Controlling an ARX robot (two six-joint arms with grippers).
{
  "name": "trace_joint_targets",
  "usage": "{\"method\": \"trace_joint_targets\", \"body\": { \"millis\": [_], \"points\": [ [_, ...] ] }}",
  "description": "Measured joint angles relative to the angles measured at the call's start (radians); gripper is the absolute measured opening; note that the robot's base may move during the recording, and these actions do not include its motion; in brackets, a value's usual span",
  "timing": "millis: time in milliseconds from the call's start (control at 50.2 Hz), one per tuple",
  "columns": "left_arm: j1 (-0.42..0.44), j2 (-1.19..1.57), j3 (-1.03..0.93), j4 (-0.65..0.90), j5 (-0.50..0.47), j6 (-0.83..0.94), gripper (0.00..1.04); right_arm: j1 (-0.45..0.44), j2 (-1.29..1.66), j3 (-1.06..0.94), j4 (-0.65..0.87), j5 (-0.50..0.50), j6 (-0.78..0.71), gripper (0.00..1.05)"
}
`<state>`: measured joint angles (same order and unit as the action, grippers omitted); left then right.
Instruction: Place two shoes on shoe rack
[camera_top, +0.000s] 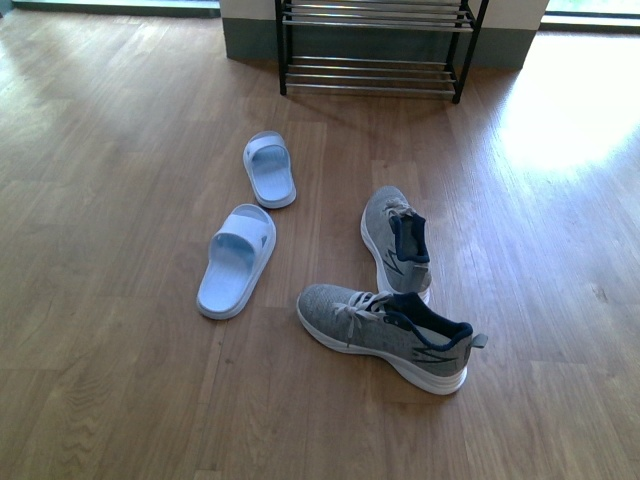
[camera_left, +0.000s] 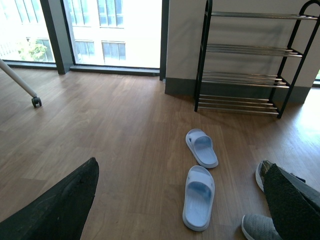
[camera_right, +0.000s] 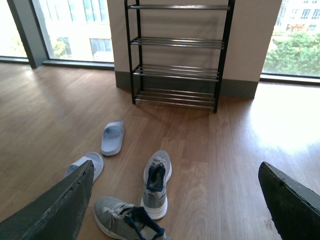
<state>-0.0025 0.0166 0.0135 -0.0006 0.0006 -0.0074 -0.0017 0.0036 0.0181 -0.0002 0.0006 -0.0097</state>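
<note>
No arms in our front view; hands show only in wrist views. Left hand (camera_left: 181, 165): fingers wide apart, nothing held. Right hand (camera_right: 176, 166): likewise spread. Nearest us on wooden floor (camera_top: 120, 200): near sneaker (camera_top: 385, 335), crosswise, toe leftward. Just beyond it, far sneaker (camera_top: 395, 240), toe toward rack. Left of these, near slide (camera_top: 237, 262), then far slide (camera_top: 270, 168). Farthest, shoe rack (camera_top: 375, 75) against wall, well apart from shoes. Front view shows us only lower tiers, wrist views four. Castered white leg (camera_left: 35, 101) seen in left wrist view alone.
</note>
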Motion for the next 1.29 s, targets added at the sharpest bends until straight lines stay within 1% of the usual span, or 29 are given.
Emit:
{"method": "trace_joint_targets", "body": {
  "millis": [1294],
  "points": [
    [0.000,0.000,0.000,0.000,0.000,0.000,0.95,0.000,0.000,0.000,0.000,0.000,0.000,0.95]
  ]
}}
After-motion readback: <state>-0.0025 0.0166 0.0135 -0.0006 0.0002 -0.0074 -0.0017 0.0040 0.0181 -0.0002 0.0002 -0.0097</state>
